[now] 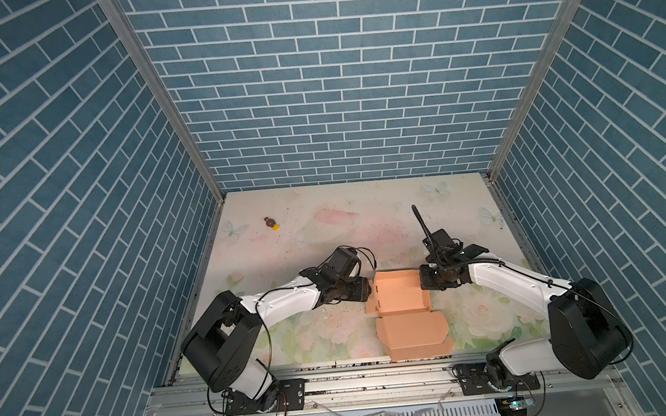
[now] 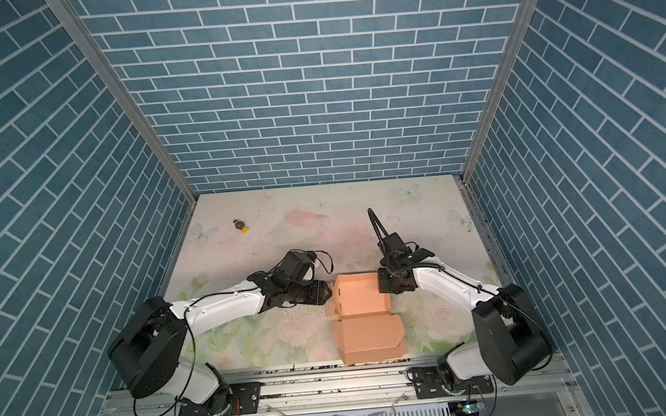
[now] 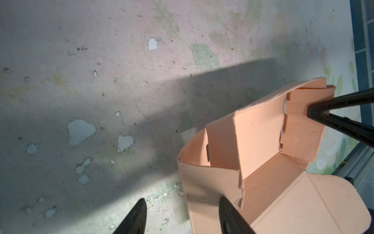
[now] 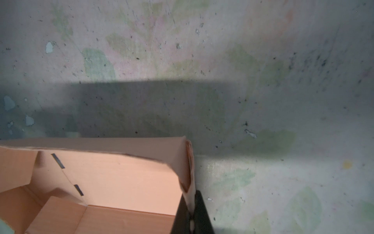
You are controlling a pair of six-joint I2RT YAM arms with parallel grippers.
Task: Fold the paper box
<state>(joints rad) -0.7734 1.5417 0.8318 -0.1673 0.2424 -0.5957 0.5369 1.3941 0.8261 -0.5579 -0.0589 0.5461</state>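
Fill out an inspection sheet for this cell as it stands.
Surface: floral-print table, worn, with chipped patches and dark specks.
Job's things: paper box, tray walls partly raised, lid lying open on the near side.
Clutter: small brown-and-yellow object at far left, well apart from the box.
Grippers: left gripper open at the box's left wall; right gripper shut on the box's right wall.
Cables: black cable arching up from the right wrist; thinner loops by both arm bases.
Surroundings: blue brick-pattern walls on three sides; aluminium rail in front.
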